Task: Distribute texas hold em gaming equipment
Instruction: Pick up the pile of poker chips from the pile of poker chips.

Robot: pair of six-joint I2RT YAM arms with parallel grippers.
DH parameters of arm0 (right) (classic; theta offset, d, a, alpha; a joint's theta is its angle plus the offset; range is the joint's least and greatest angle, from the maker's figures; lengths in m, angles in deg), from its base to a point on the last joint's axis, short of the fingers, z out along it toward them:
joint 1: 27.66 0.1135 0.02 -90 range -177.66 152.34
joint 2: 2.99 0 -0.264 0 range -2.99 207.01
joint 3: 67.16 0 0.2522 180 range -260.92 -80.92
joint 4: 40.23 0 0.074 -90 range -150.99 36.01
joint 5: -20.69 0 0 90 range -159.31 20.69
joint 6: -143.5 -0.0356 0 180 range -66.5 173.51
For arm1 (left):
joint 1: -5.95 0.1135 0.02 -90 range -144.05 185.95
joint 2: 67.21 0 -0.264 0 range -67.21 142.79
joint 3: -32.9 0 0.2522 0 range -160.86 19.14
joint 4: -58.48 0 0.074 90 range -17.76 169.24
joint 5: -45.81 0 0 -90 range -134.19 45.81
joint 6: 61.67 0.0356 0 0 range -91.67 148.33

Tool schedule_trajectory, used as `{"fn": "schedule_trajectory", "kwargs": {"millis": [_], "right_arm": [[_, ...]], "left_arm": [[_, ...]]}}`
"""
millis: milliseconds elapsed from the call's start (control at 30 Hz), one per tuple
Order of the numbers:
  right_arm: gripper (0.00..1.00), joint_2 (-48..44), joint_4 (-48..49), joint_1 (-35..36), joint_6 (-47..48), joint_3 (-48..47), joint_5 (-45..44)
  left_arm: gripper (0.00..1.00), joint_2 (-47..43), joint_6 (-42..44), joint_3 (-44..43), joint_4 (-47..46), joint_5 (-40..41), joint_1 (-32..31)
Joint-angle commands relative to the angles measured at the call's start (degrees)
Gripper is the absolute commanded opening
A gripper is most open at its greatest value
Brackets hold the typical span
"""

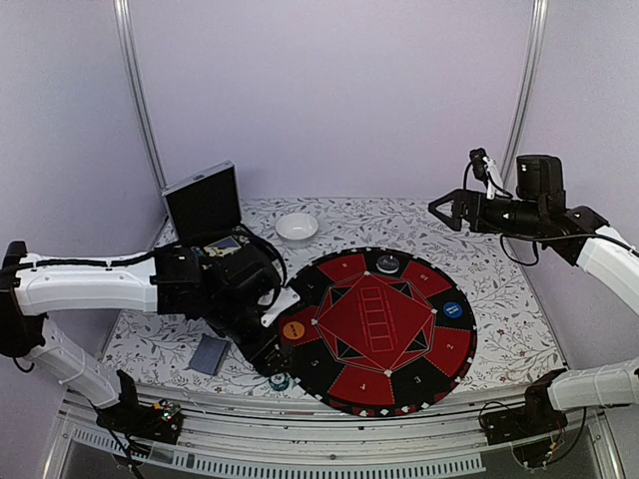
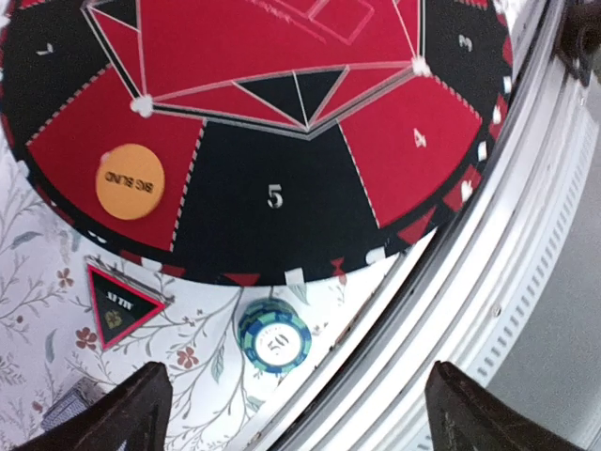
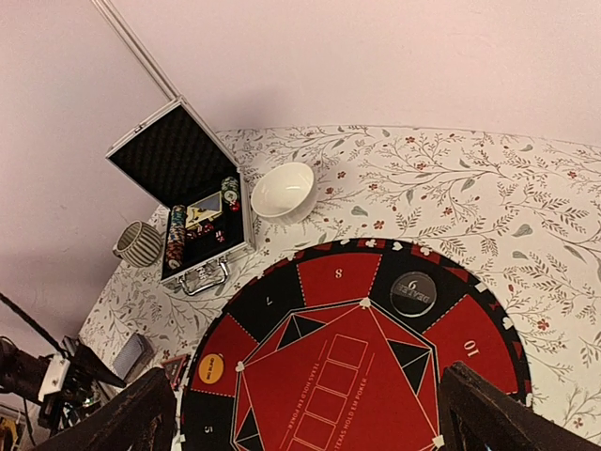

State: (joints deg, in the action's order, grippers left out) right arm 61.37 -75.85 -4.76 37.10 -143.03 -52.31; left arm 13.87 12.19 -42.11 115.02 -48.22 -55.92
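The left arm (image 1: pixel 90 284) is stretched in from the left side and bent down over the near left rim of the round mat (image 1: pixel 384 324), with the left gripper (image 1: pixel 272 361) pointed at the table (image 1: pixel 529 339). In the left wrist view the left gripper (image 2: pixel 299 376) is seen with its jaws spread wide, and nothing is held or touched by them. A short stack of chips (image 2: pixel 274 335) is seen lying free on the flowered cloth, just beside the mat's edge below the segment marked 5, in line with the gap between the fingers (image 2: pixel 141 404) and apart from both. An orange disc (image 2: pixel 130 181) is laid flat on a red segment of the mat, and a blue disc (image 1: pixel 452 310) is laid on the mat's far right side. A pile of cards (image 1: pixel 209 354) is set on the cloth to the left of the mat, near the left gripper. The right arm (image 1: pixel 559 220) is held high over the right side of the table, well apart from everything on it. The right gripper (image 1: pixel 446 212) is turned towards the left, its jaws are parted fully, and nothing is carried in it. An open case (image 3: pixel 183 202) with chips in it and a white bowl (image 3: pixel 282 191) are placed at the far left of the table.
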Motion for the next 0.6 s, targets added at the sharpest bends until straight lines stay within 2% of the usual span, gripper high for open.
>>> {"fn": "schedule_trajectory", "kwargs": {"millis": [0, 167, 300, 400, 567], "right_arm": [[0.99, -3.0, 3.7, 0.0, -2.2, 2.8, 2.7], [0.99, -3.0, 3.5, 0.1, -2.6, 4.3, 4.2], [0.99, -2.7, 3.3, 0.1, -2.5, 4.9, 4.3], [0.99, -2.6, 3.1, 0.0, -2.2, 5.2, 4.2], [0.99, -1.9, 3.0, 0.1, -1.8, 5.5, 4.4]], "left_arm": [[0.98, 1.5, -1.1, 3.1, 3.1, 2.3, -3.5], [0.98, 7.9, -0.5, 2.6, 2.9, 8.4, -6.3], [0.98, 11.9, 0.5, 2.9, 0.2, 6.5, -6.5], [0.98, 14.1, 0.8, 3.8, -0.4, 8.1, -6.5], [0.9, 16.1, 1.4, 3.3, -1.6, 8.5, -6.4]]}}
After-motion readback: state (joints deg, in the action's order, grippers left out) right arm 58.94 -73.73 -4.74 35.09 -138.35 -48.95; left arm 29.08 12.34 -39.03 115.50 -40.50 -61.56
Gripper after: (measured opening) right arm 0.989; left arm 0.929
